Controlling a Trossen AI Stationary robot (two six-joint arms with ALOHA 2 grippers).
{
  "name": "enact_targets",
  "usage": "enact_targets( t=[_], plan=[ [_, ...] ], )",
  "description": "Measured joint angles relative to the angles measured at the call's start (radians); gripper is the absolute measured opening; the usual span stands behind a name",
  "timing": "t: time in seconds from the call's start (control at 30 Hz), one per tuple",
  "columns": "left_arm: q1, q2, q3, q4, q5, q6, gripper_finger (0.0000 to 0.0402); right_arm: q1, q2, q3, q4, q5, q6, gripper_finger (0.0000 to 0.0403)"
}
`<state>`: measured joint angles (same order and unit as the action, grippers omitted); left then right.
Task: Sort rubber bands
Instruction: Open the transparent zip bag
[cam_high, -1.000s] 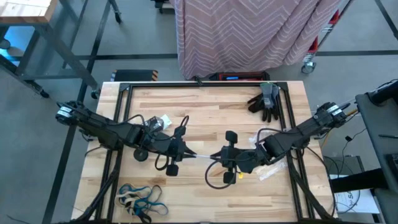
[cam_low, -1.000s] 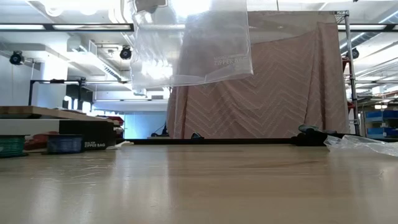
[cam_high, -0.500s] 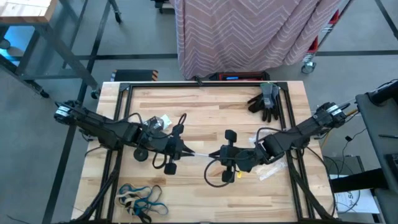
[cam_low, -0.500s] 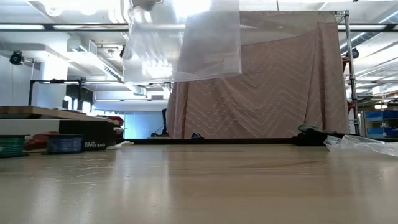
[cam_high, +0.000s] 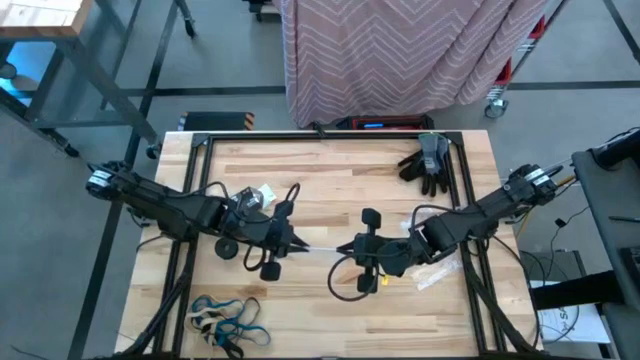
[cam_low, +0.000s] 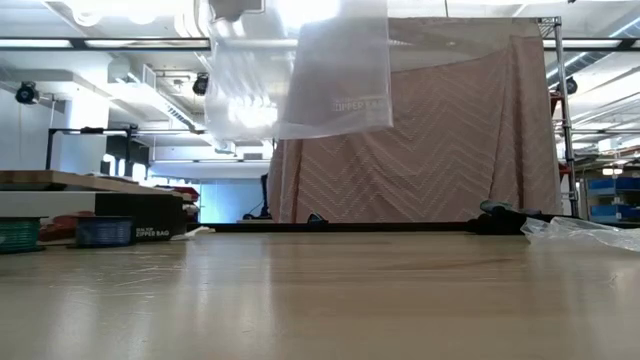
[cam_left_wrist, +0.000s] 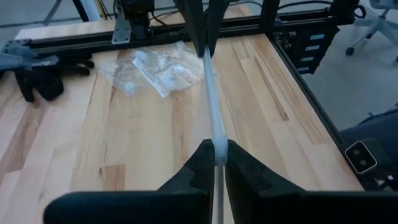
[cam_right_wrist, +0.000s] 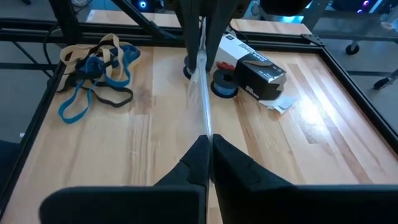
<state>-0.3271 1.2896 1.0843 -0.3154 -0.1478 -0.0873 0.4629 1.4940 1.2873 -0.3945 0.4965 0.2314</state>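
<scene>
Above the wooden table (cam_high: 330, 170), left hand (cam_high: 298, 243) and right hand (cam_high: 345, 249) are each pinching shut on a clear zipper bag (cam_low: 300, 70) stretched between them; rubber bands (cam_high: 226, 318) are lying at the table's near-left corner.

We find a workshop or robotics lab. The wooden table (cam_high: 330, 180) sits in a black metal frame (cam_high: 470, 200) on a bare grey concrete floor (cam_high: 90, 200). We note exposed ducts (cam_low: 150, 90) and strip lights (cam_low: 100, 43) overhead, storage bins (cam_low: 105, 231) on side benches, and a chevron-patterned curtain (cam_low: 450, 140) screening the area behind.
</scene>
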Motion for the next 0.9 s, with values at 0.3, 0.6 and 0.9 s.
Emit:
enact_targets(
  t=[0.3, 0.6, 0.9],
  plan=[
    [0.0, -0.017, 0.002, -0.107, 0.001, -0.058, 0.0009, 0.0, 0.0, 0.0, -0.022, 0.001, 0.003, 0.0],
    [-0.001, -0.065, 0.002, -0.227, 0.002, -0.118, 0.0009, 0.001, -0.005, 0.0, -0.02, 0.002, 0.003, 0.0],
    [-0.001, -0.097, 0.001, -0.288, 0.01, -0.166, 0.0009, 0.0, -0.008, 0.0, -0.016, 0.004, 0.003, 0.0]
  ],
)
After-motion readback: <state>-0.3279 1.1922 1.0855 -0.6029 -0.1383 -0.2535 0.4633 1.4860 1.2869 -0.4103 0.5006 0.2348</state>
